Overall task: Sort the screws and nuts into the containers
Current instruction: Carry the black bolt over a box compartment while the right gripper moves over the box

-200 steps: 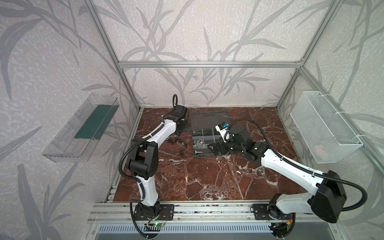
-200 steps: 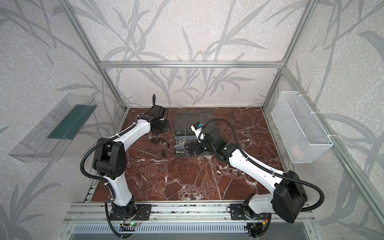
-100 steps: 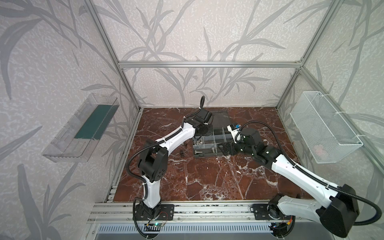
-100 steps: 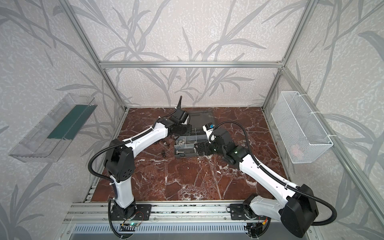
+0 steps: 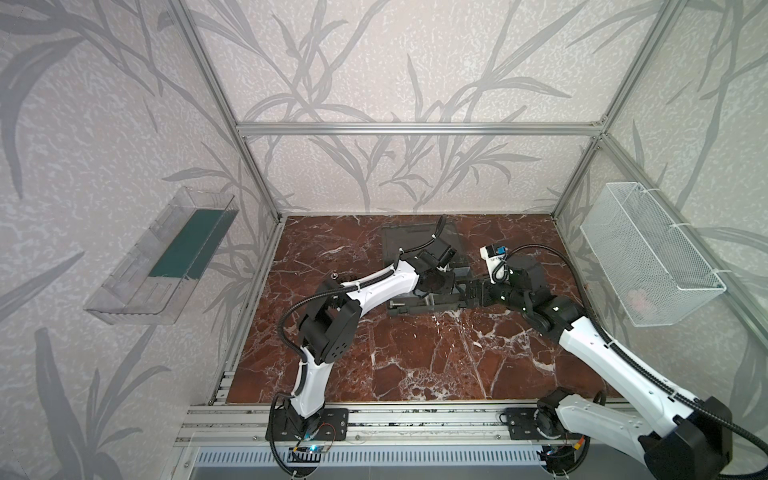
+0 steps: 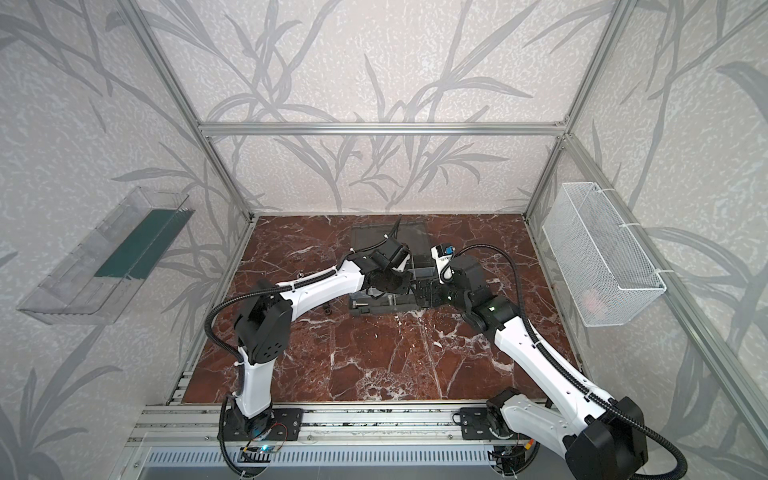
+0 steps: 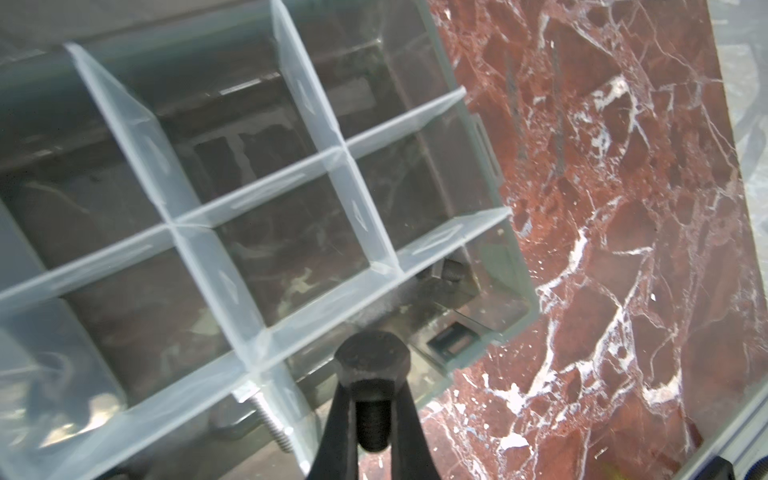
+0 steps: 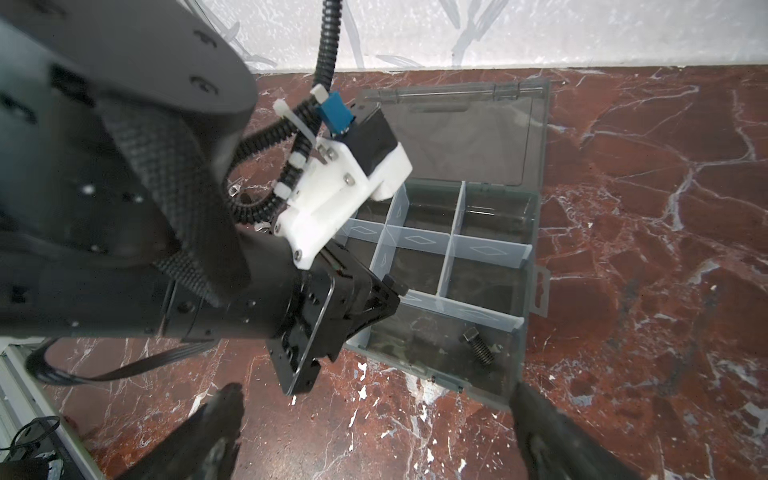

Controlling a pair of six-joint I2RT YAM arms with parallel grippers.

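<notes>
**Left arm poised over the parts case.** The left gripper (image 7: 372, 401), reaching in from 8 o'clock across the marble table (image 5: 415, 357), has its jaws clamped tight on a black screw (image 7: 372, 363). It pinches the threaded shaft just behind the hex head. The screw's long axis runs in line with the fingers (image 7: 338, 419), head outward, away from the wrist.

The screw hangs above the organizer case (image 5: 424, 309), which sits toward 12 o'clock from the table's centre. The lid (image 5: 411, 241) is folded flat on the case's 12 o'clock side. From the left wrist, the head overlies the case's 6 o'clock row, close to the translucent divider (image 7: 440, 239) fencing off that row; which cell lies beneath cannot be told.

A second black screw (image 8: 478, 345) lies in that row toward its 3 o'clock end, and a silver screw (image 6: 360, 306) toward its 9 o'clock end. The right gripper (image 8: 374, 419), coming in from 4 o'clock, stands with jaws spread wide and nothing between them. It sits high over the marble just beside the case's 4 o'clock corner.

The drop looks to be the left arm's, since it alone is loaded. A release should land the screw in the 6 o'clock row if the head clears the divider. A small loose piece (image 5: 332, 275) sits at the case's 9 o'clock, too small to name.
</notes>
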